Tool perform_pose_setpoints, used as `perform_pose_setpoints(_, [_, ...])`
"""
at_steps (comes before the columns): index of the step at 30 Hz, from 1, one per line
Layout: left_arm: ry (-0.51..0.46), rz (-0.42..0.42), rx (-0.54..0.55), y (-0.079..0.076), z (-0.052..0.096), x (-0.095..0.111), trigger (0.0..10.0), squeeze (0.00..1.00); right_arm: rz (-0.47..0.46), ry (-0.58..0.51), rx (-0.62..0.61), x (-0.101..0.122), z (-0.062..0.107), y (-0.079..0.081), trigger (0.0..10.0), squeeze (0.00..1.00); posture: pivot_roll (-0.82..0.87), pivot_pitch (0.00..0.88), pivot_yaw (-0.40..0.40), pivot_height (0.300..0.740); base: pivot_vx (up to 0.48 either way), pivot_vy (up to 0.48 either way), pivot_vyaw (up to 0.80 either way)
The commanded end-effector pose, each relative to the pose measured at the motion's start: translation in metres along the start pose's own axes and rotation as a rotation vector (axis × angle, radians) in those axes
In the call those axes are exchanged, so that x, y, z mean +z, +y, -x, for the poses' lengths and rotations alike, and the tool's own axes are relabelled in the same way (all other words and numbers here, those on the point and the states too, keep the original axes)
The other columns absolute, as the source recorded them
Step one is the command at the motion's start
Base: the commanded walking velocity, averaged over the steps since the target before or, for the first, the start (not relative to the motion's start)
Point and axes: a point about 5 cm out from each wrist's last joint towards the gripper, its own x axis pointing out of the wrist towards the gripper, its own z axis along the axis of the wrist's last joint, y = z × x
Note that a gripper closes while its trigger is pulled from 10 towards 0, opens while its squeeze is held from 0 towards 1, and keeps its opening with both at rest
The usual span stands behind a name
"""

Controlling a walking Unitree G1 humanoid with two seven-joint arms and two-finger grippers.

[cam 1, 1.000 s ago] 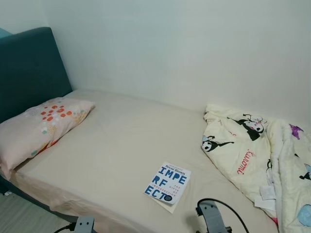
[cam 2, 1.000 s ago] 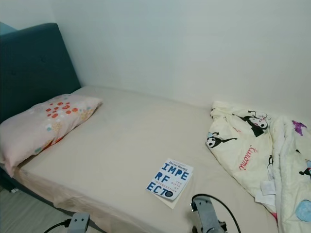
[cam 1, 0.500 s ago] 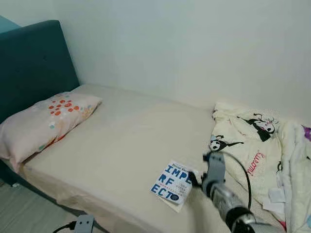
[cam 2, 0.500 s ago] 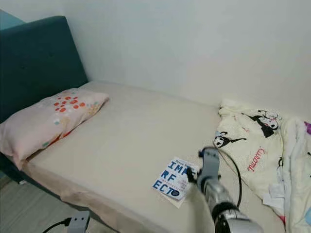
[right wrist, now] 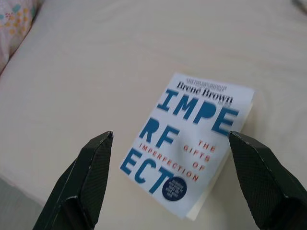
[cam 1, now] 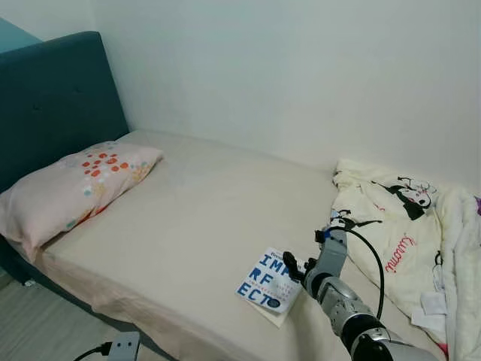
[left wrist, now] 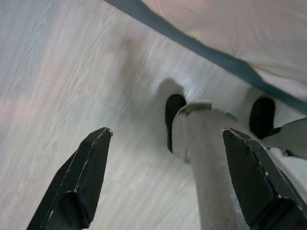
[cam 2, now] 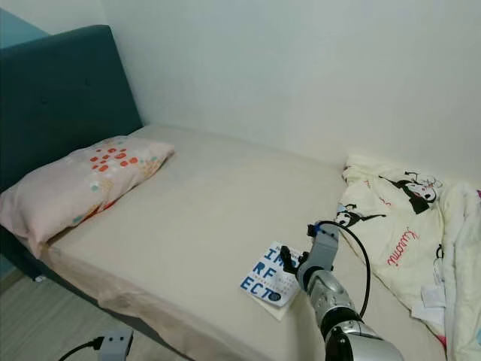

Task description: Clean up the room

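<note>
Soft, even indoor light; your head views are sharp, your wrist views less so.

You get bright, diffuse light with no glare across the white wall [cam 1: 301, 68] and the beige sheet [cam 1: 188, 218]; shadows are faint, just a soft one under the pillow [cam 1: 75, 188] and in the folds of the blanket [cam 1: 398, 233]. The book [right wrist: 189, 143] reads crisply in your right wrist view, and the black fingertips [right wrist: 81, 187] in front are sharp too. In your left wrist view the wooden floor [left wrist: 57, 76] is pale and slightly washed out, with soft shadow under the bed's edge.
</note>
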Motion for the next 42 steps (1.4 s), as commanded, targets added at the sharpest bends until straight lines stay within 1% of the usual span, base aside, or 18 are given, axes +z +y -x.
perform_pose_setpoints(1, [0.008, -0.013, 0.019, 0.009, 0.002, -0.003, 10.0, 0.00, -0.041, 0.028, 0.000, -0.009, 0.001, 0.000, 10.0, 0.00, -0.02, 0.003, 0.016, 0.636, 0.000, 0.000, 0.00])
perform_pose_setpoints(5, [0.001, -0.027, 0.014, 0.009, 0.002, -0.001, 10.0, 0.00, -0.086, 0.016, 0.006, -0.010, 0.001, 0.002, 10.0, 0.00, -0.01, 0.021, 0.023, 0.636, 0.000, 0.000, 0.00])
perform_pose_setpoints(11, [0.001, -0.033, 0.012, 0.010, 0.002, -0.002, 10.0, 0.00, -0.094, 0.017, 0.002, -0.011, 0.001, 0.002, 10.0, 0.00, 0.00, 0.031, 0.025, 0.636, 0.000, 0.000, 0.00])
perform_pose_setpoints(13, [-0.001, -0.035, 0.013, 0.012, 0.002, -0.002, 10.0, 0.00, -0.099, 0.020, 0.002, -0.012, 0.001, 0.003, 10.0, 0.00, 0.00, 0.035, 0.026, 0.636, 0.000, 0.000, 0.00])
perform_pose_setpoints(14, [-0.004, -0.037, 0.017, 0.014, 0.003, -0.001, 10.0, 0.00, -0.103, 0.027, 0.011, -0.015, 0.001, 0.008, 10.0, 0.00, 0.00, 0.040, 0.026, 0.636, 0.000, 0.000, 0.00])
perform_pose_setpoints(20, [-0.005, -0.041, 0.019, 0.016, 0.003, -0.001, 10.0, 0.00, -0.106, 0.020, 0.018, -0.018, 0.001, 0.009, 10.0, 0.00, 0.00, 0.042, 0.025, 0.636, 0.000, 0.000, 0.00])
perform_pose_setpoints(21, [-0.003, -0.046, 0.017, 0.015, 0.003, -0.002, 10.0, 0.00, -0.125, 0.009, 0.025, -0.018, 0.002, 0.009, 10.0, 0.00, 0.00, 0.042, 0.025, 0.636, 0.000, 0.000, 0.00])
perform_pose_setpoints(26, [0.003, -0.060, 0.005, 0.012, 0.003, -0.004, 10.0, 0.00, -0.122, 0.004, 0.014, -0.022, 0.004, 0.005, 10.0, 0.00, 0.00, 0.043, 0.029, 0.636, 0.000, 0.000, 0.00])
perform_pose_setpoints(29, [0.006, -0.067, 0.000, 0.011, 0.003, -0.005, 10.0, 0.00, -0.127, 0.003, -0.024, -0.023, 0.006, -0.002, 10.0, 0.00, 0.00, 0.043, 0.029, 0.636, 0.000, 0.000, 0.68])
perform_pose_setpoints(34, [0.003, -0.068, -0.003, 0.011, 0.003, -0.005, 10.0, 0.00, -0.149, -0.016, -0.046, -0.021, 0.007, -0.008, 10.0, 0.00, 0.01, 0.051, 0.031, 0.636, 0.000, 0.000, 0.77])
perform_pose_setpoints(37, [0.004, -0.071, -0.005, 0.012, 0.004, -0.006, 10.0, 0.00, -0.178, -0.029, -0.109, -0.016, 0.008, -0.018, 10.0, 0.00, 0.01, 0.067, 0.041, 0.636, 0.000, 0.000, 0.37])
perform_pose_setpoints(40, [0.005, -0.072, -0.005, 0.013, 0.004, -0.006, 10.0, 0.00, -0.187, -0.034, -0.129, -0.015, 0.008, -0.021, 10.0, 0.00, 0.01, 0.067, 0.041, 0.636, 0.000, 0.000, 0.00])
perform_pose_setpoints(42, [0.008, -0.077, -0.006, 0.015, 0.005, -0.009, 10.0, 0.00, -0.211, -0.041, -0.172, -0.013, 0.011, -0.030, 10.0, 0.00, 0.01, 0.090, 0.048, 0.636, 0.000, 0.000, 0.00])
